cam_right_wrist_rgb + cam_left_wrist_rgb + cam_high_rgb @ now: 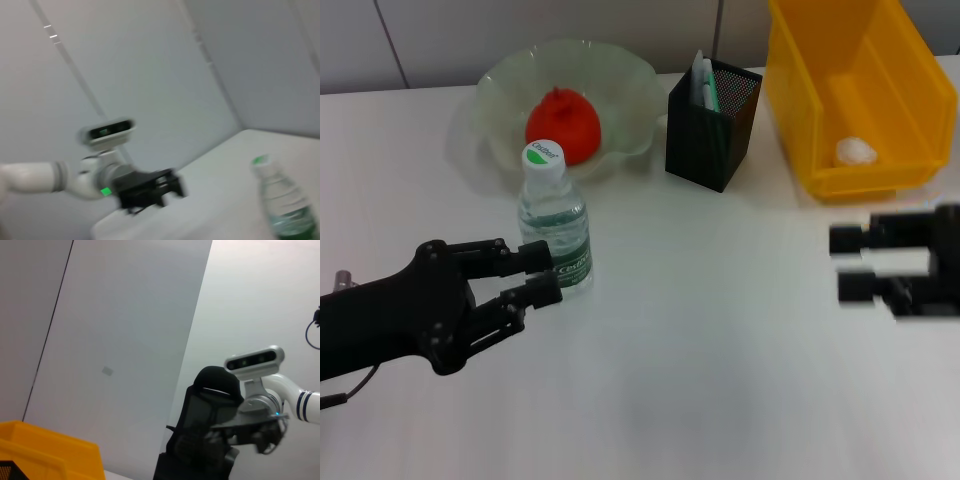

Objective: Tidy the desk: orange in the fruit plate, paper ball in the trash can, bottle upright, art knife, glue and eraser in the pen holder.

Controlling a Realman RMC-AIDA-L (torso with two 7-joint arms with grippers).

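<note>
One upright bottle point(554, 218) stands touching the tips of the narrowly parted, empty left pincer point(542, 272).

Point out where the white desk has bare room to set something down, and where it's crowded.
Bare desk lies between the left gripper and right gripper, in front of the black mesh pen holder. Crowded along the back: pale green scalloped fruit plate with the red-orange orange, the upright clear bottle at the left gripper's tips, the yellow trash can.

Black pincer point(542, 275), white arm w/ bands
</note>
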